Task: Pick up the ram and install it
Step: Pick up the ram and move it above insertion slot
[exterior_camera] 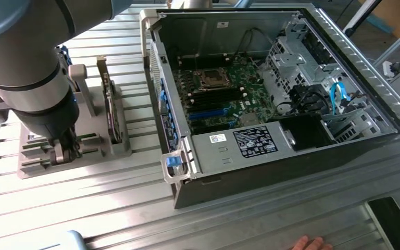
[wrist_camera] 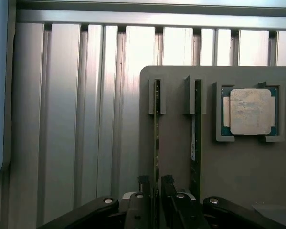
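Ram (wrist_camera: 156, 138) stood on edge in a slot of the grey holder (wrist_camera: 238, 167), w/ a second stick (wrist_camera: 196, 138) in the holder's next slot and a CPU (wrist_camera: 250, 111) in its recess beyond that. Hand (wrist_camera: 155, 183) was low over one end of the holder, partly open, one finger each side of the ram w/ small gaps showing, nothing gripped. Holder sat on the ribbed metal counter (wrist_camera: 61, 119); an open PC case (exterior_camera: 255, 104) stood beside the holder.
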### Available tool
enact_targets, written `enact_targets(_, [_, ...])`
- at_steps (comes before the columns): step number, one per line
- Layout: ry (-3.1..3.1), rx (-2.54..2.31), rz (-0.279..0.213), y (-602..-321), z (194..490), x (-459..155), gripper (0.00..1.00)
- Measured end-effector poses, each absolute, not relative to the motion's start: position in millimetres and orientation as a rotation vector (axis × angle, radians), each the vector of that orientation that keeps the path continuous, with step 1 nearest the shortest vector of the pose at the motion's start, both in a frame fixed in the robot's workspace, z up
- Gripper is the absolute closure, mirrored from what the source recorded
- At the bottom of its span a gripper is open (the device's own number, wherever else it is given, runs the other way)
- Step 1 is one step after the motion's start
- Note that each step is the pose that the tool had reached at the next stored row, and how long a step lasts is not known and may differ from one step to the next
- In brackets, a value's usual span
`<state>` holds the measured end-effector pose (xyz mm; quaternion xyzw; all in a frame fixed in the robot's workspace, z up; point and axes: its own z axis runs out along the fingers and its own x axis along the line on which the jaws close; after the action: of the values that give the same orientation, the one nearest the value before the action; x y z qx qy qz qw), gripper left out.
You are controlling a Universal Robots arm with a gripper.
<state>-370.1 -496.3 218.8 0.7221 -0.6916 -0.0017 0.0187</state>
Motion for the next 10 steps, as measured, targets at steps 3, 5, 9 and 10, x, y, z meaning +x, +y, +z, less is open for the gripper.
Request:
enact_targets(3, [-2.147,2.242,-0.005,-497.2,216.3,-370.2,0.76])
enact_targets(5, [-2.147,2.242,-0.005,-497.6,215.3,-370.1,0.76])
enact_targets(9, [-2.147,2.242,-0.005,-498.1,214.1,-370.2,0.76])
enact_targets(10, [-2.147,2.242,-0.005,-498.1,214.0,-370.2,0.76])
